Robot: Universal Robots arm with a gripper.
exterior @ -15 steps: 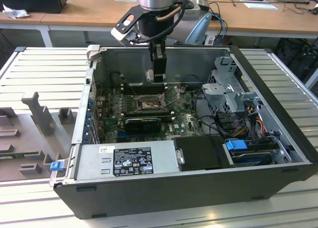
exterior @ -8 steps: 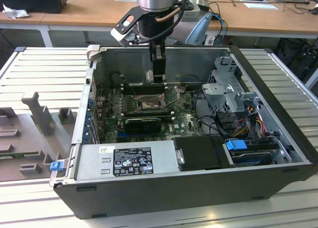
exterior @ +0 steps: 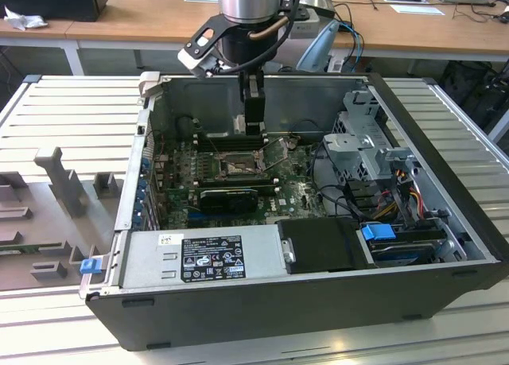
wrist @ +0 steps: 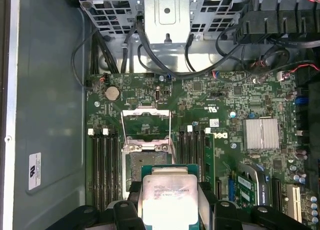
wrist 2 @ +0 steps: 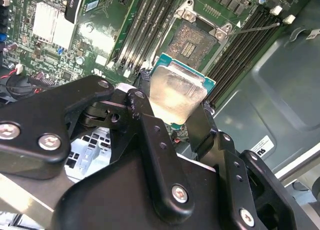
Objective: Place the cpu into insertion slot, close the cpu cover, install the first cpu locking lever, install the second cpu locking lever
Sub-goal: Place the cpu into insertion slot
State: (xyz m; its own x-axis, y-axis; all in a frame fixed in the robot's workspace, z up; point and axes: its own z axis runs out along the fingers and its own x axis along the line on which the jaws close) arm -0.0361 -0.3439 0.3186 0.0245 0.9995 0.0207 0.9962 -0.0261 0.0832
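Clamped shut on the cpu (wrist 2: 177, 97) at two opposite edges with the tool (wrist 2: 174, 105), showing its pale face. Hovering over the green board (wrist: 235, 97), near the insertion slot (wrist 2: 192, 39), not seated. Handles light and stiff but fragile: best pinched by the rims, never the contacts. Spotting the cpu cover (wrist: 146, 110) swung open beyond the slot. Can't see its underside, nor the slot's near edge.

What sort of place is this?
Probably a robotics lab or workshop: an open computer case lies on a ribbed metal table, wooden desks stand behind, and the gripper holds the cpu.
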